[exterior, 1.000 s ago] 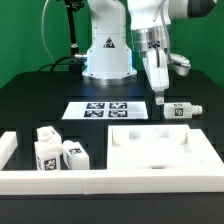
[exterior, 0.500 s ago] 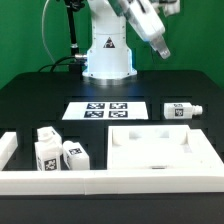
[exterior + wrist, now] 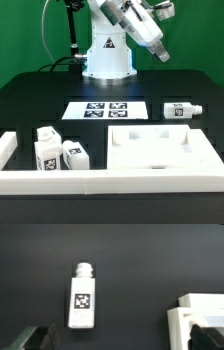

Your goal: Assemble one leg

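Observation:
A leg lies flat on the black table at the exterior view's right, stub pointing to that view's right. It also shows in the wrist view as a white post with a marker tag, lying alone on the dark table. My gripper is raised high above the table, well above and behind this leg, open and empty. In the wrist view the two dark fingertips stand wide apart with nothing between them. Three more legs stand bunched at the exterior view's lower left.
The large white slab lies at the front right; its edge shows in the wrist view. The marker board lies in the middle. A white rail runs along the front. The robot base stands behind.
My gripper has risen from just above the table beside the right-hand leg to high above it and tilted. The leg lies where it was.

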`<state>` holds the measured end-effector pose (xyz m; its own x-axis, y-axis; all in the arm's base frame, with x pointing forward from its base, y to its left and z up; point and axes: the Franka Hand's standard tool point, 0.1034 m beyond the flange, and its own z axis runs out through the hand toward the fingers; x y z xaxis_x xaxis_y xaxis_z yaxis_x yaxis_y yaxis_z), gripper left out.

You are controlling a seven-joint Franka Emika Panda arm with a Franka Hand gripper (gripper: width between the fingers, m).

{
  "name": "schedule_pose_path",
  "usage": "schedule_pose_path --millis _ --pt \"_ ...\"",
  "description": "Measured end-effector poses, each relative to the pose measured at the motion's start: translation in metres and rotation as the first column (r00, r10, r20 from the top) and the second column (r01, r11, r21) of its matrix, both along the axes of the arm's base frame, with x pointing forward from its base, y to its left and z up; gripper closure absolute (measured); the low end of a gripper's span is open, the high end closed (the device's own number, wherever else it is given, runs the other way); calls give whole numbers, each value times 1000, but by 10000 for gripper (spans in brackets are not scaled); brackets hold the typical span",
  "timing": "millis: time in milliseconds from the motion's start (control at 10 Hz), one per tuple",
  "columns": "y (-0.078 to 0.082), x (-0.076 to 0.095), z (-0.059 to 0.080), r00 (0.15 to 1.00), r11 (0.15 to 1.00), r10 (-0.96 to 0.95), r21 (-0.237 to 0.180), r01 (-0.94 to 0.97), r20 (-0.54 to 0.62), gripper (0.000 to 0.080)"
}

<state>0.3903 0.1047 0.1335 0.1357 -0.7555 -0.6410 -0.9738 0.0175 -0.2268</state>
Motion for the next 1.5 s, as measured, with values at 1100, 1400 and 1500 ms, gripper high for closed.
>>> schedule_pose_path --millis 1100,1400,1500 --pt "20 -15 -74 999 996 3 95 2 -46 151" --pt "16 -13 -105 999 972 8 234 2 -41 151" --pt "18 -19 -117 998 973 14 231 1 -64 151"
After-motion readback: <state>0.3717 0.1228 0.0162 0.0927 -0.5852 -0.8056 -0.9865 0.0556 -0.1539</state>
